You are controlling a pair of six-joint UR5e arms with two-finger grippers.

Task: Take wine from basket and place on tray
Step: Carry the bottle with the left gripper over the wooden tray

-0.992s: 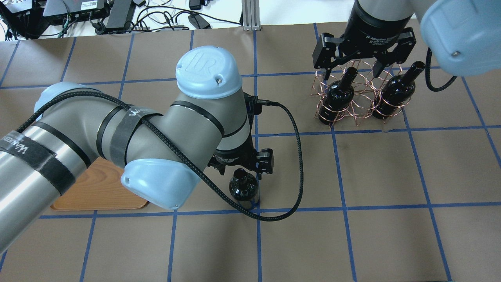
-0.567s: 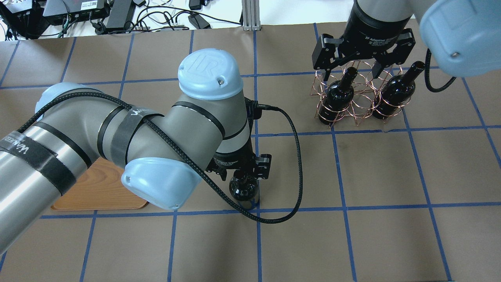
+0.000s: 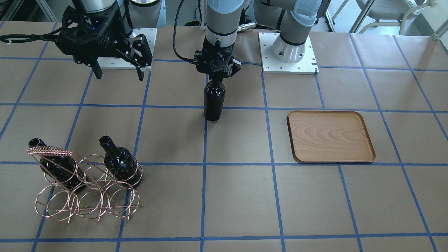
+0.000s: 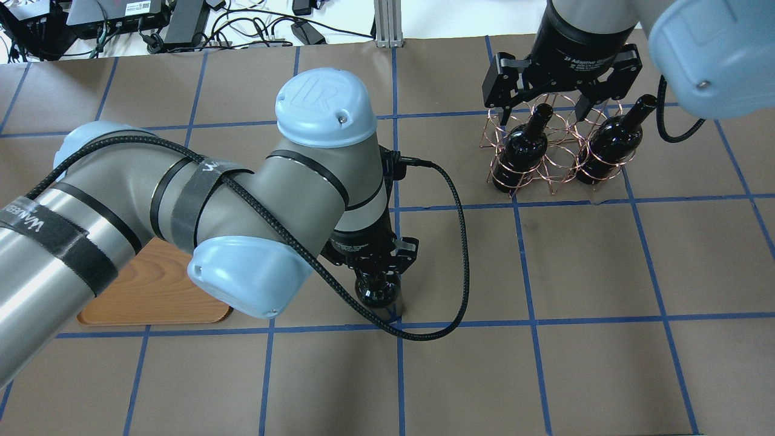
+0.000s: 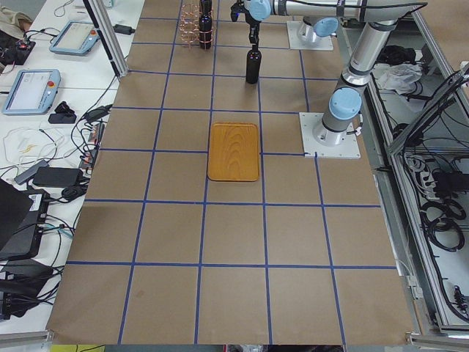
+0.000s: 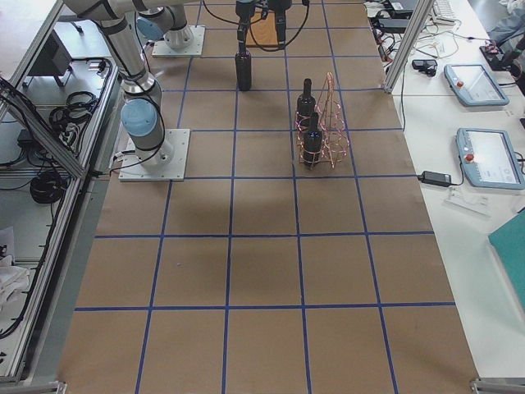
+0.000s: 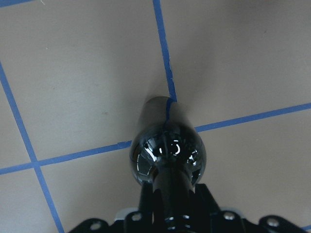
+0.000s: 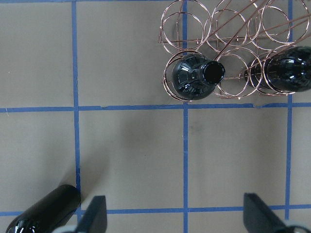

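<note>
The left gripper (image 3: 217, 72) is clamped on the neck of the wine (image 3: 214, 101). The wine stands upright on the table (image 3: 245, 196), well apart from the tray (image 3: 330, 136), on the side of the tray that faces the basket (image 3: 87, 196). The high hold on the neck probably lets the bottle hang plumb so its base can land flat. The fingers seem fully on the glass in the wrist view, though the pads themselves are hidden. The right gripper (image 3: 117, 74) hangs empty with its jaws wide apart, farther from the tray than the wine. On that same side, two other bottles (image 3: 120, 164) lean in the basket's rings. Only bare table shows between the wine and the tray's nearest rim. The bottle's base must be lifted over that raised rim, and the tray's whole floor is free.
</note>
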